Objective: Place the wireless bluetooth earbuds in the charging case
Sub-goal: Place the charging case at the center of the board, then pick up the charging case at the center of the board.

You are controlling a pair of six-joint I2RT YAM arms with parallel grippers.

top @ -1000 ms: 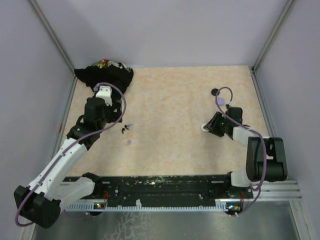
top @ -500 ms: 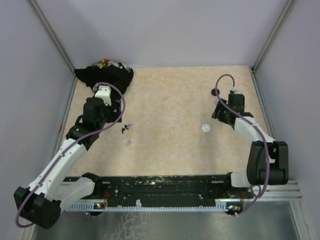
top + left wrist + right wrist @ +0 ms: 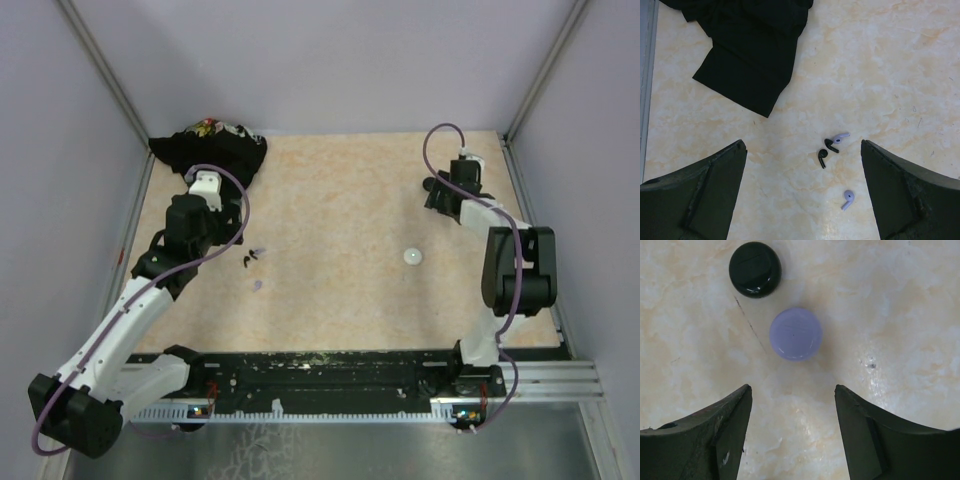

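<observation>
Four earbuds point(image 3: 831, 145) lie loose on the table point(image 3: 330, 200), left of its middle. In the left wrist view three of them huddle together: a lavender earbud point(image 3: 841, 136) whose head touches a dark earbud point(image 3: 830, 146), with a second dark earbud point(image 3: 822, 158) just beside that. A second lavender earbud point(image 3: 847, 199) lies apart from the cluster, nearer the camera. From the top camera they are only dark and pale specks (too small to count there).

None of them sits in anything. The left gripper point(image 3: 803, 145) hangs above them with its jaws spread as wide as they go. It grips nothing, and the cluster shows in the gap between the fingers, on the table surface. A crumpled black cloth point(image 3: 750, 50) lies beyond the earbuds, in the far left corner.

Well apart, on the right side, a lavender disc point(image 3: 795, 334) and a black disc point(image 3: 755, 269) rest near each other without touching. The black one carries a faint line that may be a lid seam. The right gripper point(image 3: 792, 389) is poised over the bare table just short of the lavender disc, its jaws parted and empty. A white disc point(image 3: 413, 256) lies alone nearer the middle of the table.
</observation>
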